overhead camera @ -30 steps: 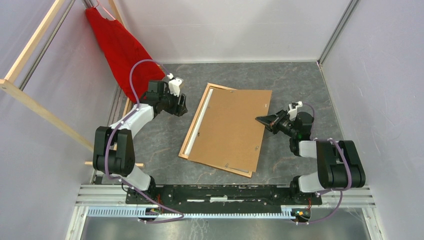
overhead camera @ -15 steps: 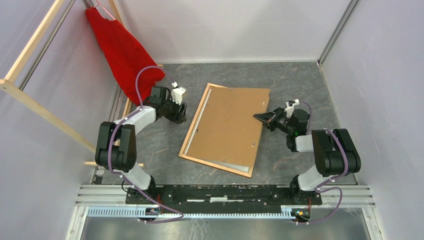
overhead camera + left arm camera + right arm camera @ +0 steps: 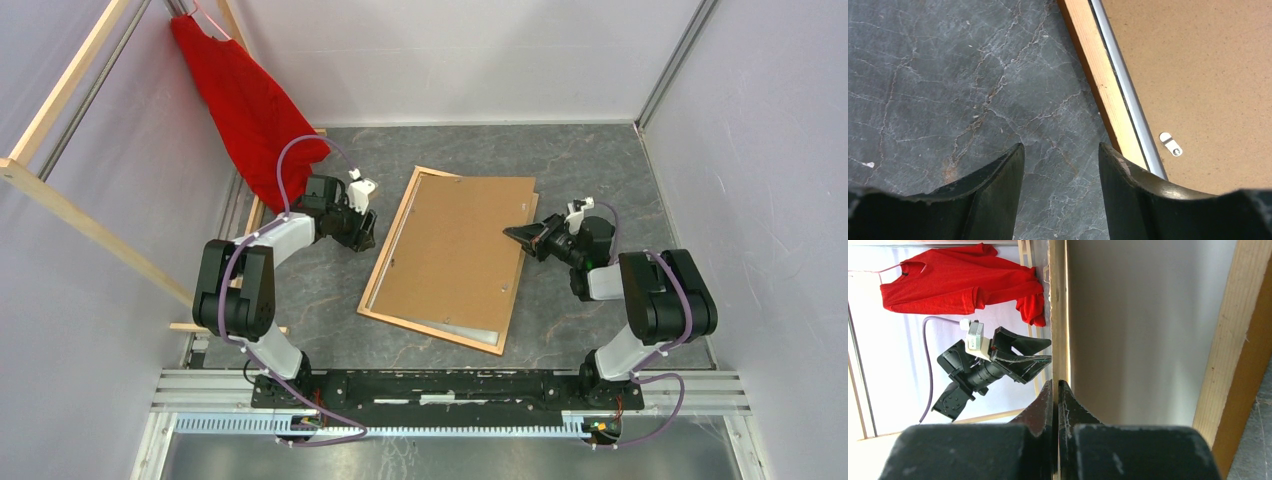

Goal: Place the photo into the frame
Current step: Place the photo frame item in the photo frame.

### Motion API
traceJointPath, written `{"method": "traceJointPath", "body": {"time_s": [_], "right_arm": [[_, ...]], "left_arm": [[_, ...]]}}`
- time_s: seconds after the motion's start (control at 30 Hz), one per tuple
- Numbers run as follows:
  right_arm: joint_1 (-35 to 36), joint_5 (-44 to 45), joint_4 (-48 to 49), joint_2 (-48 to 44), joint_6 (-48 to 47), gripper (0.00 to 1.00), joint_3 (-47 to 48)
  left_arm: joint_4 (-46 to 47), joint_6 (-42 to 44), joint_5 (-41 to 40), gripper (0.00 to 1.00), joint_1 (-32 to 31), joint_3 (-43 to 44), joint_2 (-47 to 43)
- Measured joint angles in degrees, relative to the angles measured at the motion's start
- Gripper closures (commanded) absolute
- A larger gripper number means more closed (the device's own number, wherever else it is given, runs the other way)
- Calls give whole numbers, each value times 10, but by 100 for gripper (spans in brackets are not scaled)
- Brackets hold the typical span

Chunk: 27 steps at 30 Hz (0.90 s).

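Observation:
The orange-brown wooden frame (image 3: 388, 240) lies face down in the middle of the table, with a brown backing board (image 3: 455, 250) resting in it, slightly askew. My right gripper (image 3: 515, 233) is shut on the right edge of that board. The right wrist view shows the thin board edge (image 3: 1058, 315) pinched between the right gripper (image 3: 1055, 385) jaws and raised off the frame rail (image 3: 1228, 340). My left gripper (image 3: 362, 232) hangs open over bare table just left of the frame. In the left wrist view it (image 3: 1060, 150) holds nothing, with the frame rail (image 3: 1103, 85) beside its right finger. The photo is hidden.
A red shirt (image 3: 245, 100) hangs at the back left on a pale wooden rack (image 3: 60, 200). White walls close in the table on three sides. A small metal turn clip (image 3: 1170, 144) sits on the backing board near the frame's left rail.
The backing board swung from overhanging the frame's right side to lying nearly in line with it. My right gripper moved left with it. My left gripper came closer to the frame's left edge.

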Motion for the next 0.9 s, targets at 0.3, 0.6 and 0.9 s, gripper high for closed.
{"method": "traceJointPath", "body": {"time_s": [0.3,0.6,0.9], "right_arm": [[6,2,-34,5,-29,100,39],[7,7,-58,5,-47,100,43],[19,29,-57,4,-45,100,36]], "left_arm": [[-1,8,-5,41,-17,-6,6],[-2,13,-13,43,-21,-12,13],[-2,18,-12,52,-31,-23,13]]}}
